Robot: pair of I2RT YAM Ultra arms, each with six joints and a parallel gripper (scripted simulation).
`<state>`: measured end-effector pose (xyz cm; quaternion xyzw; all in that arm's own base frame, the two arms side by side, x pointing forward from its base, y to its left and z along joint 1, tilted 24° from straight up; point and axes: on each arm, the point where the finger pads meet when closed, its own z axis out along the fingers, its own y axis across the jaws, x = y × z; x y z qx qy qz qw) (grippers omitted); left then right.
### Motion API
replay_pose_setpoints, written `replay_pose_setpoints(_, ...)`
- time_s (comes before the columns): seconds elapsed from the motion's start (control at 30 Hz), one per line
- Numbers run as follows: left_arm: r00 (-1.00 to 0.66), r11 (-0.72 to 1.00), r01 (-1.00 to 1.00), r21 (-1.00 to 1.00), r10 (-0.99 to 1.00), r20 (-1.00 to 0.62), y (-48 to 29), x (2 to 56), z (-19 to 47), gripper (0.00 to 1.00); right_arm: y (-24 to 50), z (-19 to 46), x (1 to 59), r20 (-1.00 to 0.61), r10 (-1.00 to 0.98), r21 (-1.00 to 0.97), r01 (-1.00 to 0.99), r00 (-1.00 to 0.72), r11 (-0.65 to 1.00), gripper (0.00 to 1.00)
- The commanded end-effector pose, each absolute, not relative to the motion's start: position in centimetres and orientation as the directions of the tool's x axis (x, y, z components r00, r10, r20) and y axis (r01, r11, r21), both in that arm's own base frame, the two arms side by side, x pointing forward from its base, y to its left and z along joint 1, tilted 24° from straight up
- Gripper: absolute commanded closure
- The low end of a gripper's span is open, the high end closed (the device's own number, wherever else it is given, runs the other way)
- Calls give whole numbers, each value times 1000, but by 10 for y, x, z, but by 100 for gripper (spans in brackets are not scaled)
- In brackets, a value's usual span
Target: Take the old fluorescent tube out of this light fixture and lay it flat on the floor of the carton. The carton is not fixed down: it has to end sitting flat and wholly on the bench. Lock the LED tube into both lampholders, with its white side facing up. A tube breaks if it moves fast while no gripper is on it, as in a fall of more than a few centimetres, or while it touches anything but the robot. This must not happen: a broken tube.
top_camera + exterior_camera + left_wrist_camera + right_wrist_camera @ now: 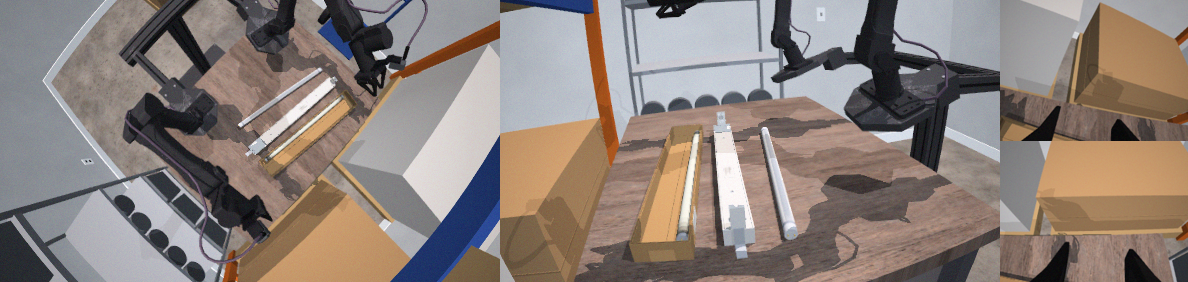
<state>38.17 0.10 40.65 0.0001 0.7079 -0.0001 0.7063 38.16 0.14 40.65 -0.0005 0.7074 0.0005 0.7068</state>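
The old cream tube point(305, 129) point(688, 185) lies lengthwise inside the carton point(272, 168) point(662, 251), along the wall beside the fixture. The carton sits on the bench and looks flat. The white fixture point(295, 112) point(731, 172) holds no tube; its lampholders point(256, 146) point(737, 220) stand at both ends. The LED tube point(280, 97) point(776, 175) lies on the bench on the fixture's other side; I cannot tell which side faces up. My left gripper point(378, 90) point(1088, 118) and right gripper point(270, 227) point(1098, 247) are partly open, empty, and raised away from both tubes.
A large tan box point(320, 235) point(540, 180) point(1135, 56) point(1113, 172) stands beyond the bench edge on the carton's side. A grey box point(400, 125) point(1031, 47) point(1019, 182) is next to it. A shelf rack point(700, 65) stands near my right arm.
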Motion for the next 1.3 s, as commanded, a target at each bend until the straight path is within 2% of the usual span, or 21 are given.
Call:
replay_pose_setpoints(0.0,44,1000,6,-5,-5,-999,1,379,426,51,1,436,374,-998,-9,-8,3,62,1000,51)
replay_pose_setpoints(0.1,43,1000,5,-5,-5,-999,1,379,426,51,-1,434,375,-998,-9,-8,7,58,1000,51)
replay_pose_setpoints(0.13,-98,999,-31,-22,-25,-995,10,392,372,51,12,404,391,-999,-21,-20,-34,-31,999,51)
replay_pose_setpoints(0.23,-94,995,-46,-85,-89,-992,12,395,385,51,15,359,398,-988,-64,-59,-38,-137,998,51)
replay_pose_setpoints(0.4,-211,966,-124,-225,-248,-945,23,411,344,51,39,338,415,-964,-173,-153,-109,-201,982,51)
replay_pose_setpoints(0.47,-211,966,-124,-225,-248,-945,23,411,344,51,39,338,415,-964,-173,-153,-109,-201,982,51)
replay_pose_setpoints(0.53,-251,950,-166,-266,-301,-920,29,416,327,51,50,296,418,-932,-221,-182,-154,-287,971,51)
replay_pose_setpoints(0.6,-299,929,-216,-300,-355,-886,35,421,304,51,62,286,423,-914,-263,-210,-197,-307,958,51)
replay_pose_setpoints(0.9,-409,794,-452,-407,-590,-697,58,430,222,51,112,177,418,-734,-493,-305,-423,-467,853,51)
replay_pose_setpoints(1.07,-420,732,-536,-419,-663,-620,64,429,194,51,128,156,416,-678,-566,-329,-495,-469,804,51)
replay_pose_setpoints(1.13,-414,685,-599,-414,-708,-573,71,426,175,51,138,133,410,-621,-620,-337,-551,-479,763,51)
replay_pose_setpoints(1.17,-411,660,-633,-405,-730,-545,74,423,164,51,140,100,392,-560,-658,-318,-602,-503,732,51)
replay_pose_setpoints(1.27,-391,580,-718,-384,-793,-467,81,416,135,51,155,79,385,-487,-729,-328,-673,-481,663,51)
